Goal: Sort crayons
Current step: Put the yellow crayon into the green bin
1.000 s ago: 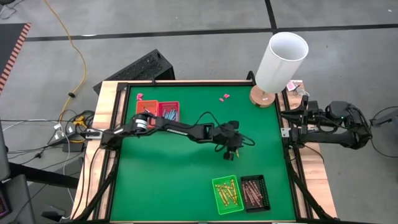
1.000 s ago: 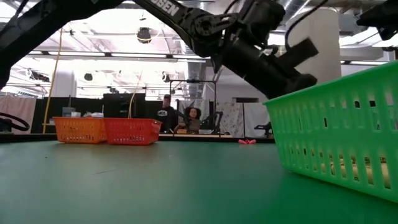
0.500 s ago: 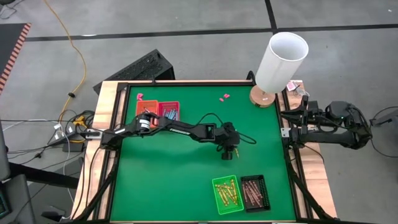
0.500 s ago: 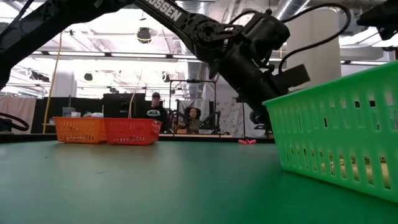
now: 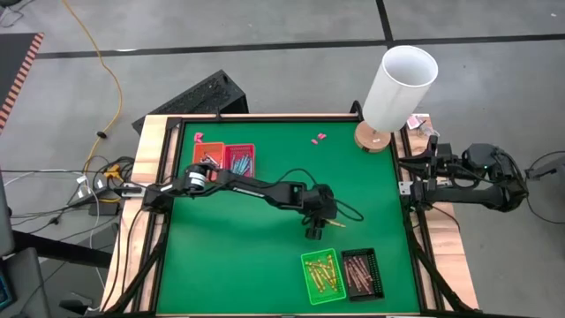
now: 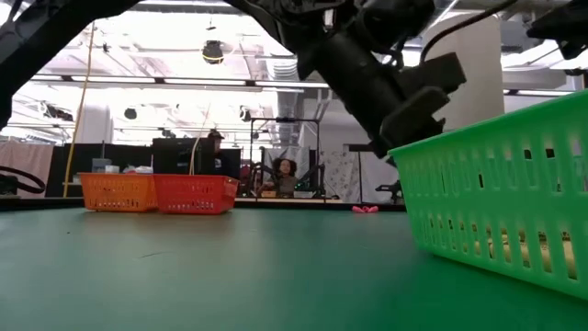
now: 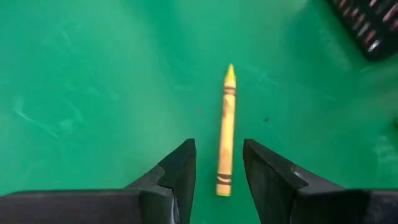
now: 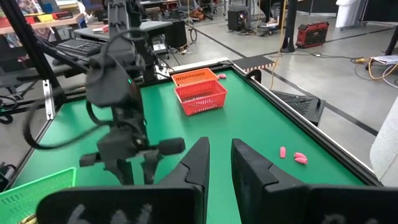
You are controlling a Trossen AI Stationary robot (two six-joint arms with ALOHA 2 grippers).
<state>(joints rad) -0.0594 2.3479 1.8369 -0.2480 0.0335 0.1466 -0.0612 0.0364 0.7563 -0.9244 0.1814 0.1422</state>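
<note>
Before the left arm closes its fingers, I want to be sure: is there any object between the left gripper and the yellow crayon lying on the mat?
Nothing visible. The left gripper is open, with the yellow crayon lying between its fingers on bare green mat.

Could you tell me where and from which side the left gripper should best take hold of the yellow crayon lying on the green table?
Grip the yellow crayon across its paper-wrapped middle, coming straight down. It lies flat and alone on the table, lengthwise between the left gripper's open fingers, so they would probably close squarely on its thin sides.
</note>
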